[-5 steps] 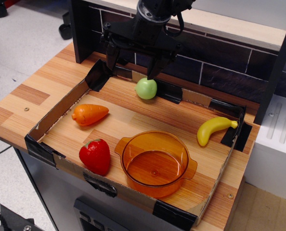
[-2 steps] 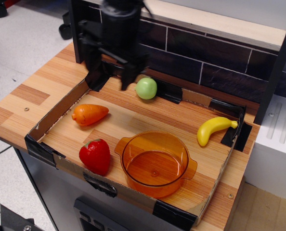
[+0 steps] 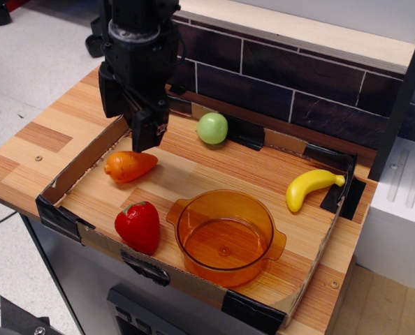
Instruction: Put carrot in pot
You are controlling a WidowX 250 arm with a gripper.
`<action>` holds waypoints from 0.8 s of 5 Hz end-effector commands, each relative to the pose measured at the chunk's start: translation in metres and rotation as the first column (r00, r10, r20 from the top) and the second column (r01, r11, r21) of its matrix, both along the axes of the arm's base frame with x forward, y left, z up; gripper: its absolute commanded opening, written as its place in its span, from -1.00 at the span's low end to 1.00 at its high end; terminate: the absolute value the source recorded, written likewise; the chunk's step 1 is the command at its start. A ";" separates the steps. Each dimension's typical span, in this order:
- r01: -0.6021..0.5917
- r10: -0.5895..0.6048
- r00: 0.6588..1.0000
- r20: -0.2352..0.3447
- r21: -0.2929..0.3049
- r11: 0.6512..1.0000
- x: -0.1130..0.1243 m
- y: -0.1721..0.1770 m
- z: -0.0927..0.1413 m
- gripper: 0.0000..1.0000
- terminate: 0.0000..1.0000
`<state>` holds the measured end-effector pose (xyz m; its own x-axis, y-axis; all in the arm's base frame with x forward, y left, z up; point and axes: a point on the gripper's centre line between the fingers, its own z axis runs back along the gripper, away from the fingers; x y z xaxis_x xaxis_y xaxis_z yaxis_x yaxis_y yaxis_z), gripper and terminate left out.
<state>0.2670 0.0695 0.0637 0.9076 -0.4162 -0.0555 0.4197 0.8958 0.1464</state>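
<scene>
The orange toy carrot (image 3: 130,166) lies on its side at the left of the cardboard tray (image 3: 75,171), thick end to the left. The translucent orange pot (image 3: 225,236) stands empty at the tray's front middle, to the right of and nearer than the carrot. My black gripper (image 3: 129,120) hangs just above and behind the carrot, fingers pointing down. Its jaws look open and hold nothing. I cannot tell whether a fingertip touches the carrot.
A red strawberry (image 3: 138,226) sits left of the pot, in front of the carrot. A green apple (image 3: 212,128) lies at the back wall, a yellow banana (image 3: 311,187) at the right. A dark tiled wall rises behind the tray.
The gripper has moved left from above the green apple and come down over the carrot. The toys and the pot have not moved.
</scene>
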 end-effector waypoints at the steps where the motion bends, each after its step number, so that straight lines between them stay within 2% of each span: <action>1: 0.079 -0.081 0.996 0.037 0.053 0.995 0.004 0.004 -0.017 1.00 -1.00; 2: 0.078 -0.079 0.997 0.013 0.077 0.994 0.006 0.006 -0.036 1.00 -1.00; 4: 0.044 -0.043 0.999 -0.006 0.111 0.993 0.012 0.012 -0.056 1.00 -1.00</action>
